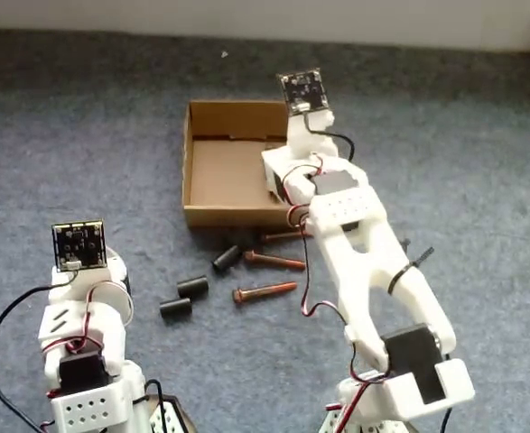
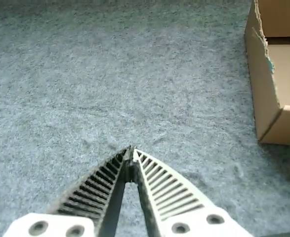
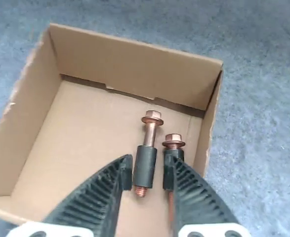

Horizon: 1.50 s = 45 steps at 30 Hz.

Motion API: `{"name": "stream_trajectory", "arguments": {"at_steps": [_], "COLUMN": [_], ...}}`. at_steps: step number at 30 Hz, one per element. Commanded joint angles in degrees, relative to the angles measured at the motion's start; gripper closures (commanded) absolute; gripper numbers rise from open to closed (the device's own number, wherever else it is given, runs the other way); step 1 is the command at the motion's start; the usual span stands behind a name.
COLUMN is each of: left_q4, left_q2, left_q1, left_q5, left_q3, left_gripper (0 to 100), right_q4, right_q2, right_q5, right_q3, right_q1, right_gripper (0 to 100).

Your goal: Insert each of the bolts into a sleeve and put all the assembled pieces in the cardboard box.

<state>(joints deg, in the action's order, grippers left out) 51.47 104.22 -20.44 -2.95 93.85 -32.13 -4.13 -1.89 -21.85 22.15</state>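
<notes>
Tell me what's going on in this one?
The right gripper hangs open over the cardboard box. Two assembled pieces lie side by side on the box floor, one seen between the gripper's fingers. The left gripper sits shut over the carpet beside the box. Three bolts and three black sleeves lie loose on the carpet in front of the box, not yet joined.

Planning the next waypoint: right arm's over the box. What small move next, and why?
Probably lift the right gripper straight out of the cardboard box: it is open, two assembled pieces lie inside, and three bolts and three sleeves wait on the carpet.
</notes>
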Motion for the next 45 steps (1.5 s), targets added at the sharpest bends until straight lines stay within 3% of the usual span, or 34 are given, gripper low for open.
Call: {"name": "stream_trajectory", "arguments": {"at_steps": [1,11,17,30,45], "left_q4": [-1.32,-1.32,-1.32,-1.32,-1.32], "left_q2": [0.31,0.31,0.31,0.31,0.31], "left_q1": [-0.57,-0.66,-0.66,-0.66,-0.66], "left_q5": [-0.62,-0.62,-0.62,-0.62,-0.62], "left_q3": [-0.31,-0.31,-0.31,-0.31,-0.31], "left_gripper": [99,99,99,99,99], "right_q4": [-3.03,-24.13,-28.79,-28.79,-28.53], "right_q2": [-6.37,-15.96,-14.81,5.23,23.96], "right_q5": [0.62,2.02,21.80,40.09,41.32], "right_q3": [2.33,2.07,2.51,5.23,17.54], "right_q1": [1.98,13.93,15.52,21.49,21.67], "right_gripper": [90.0,90.1,90.1,89.9,89.9]}}
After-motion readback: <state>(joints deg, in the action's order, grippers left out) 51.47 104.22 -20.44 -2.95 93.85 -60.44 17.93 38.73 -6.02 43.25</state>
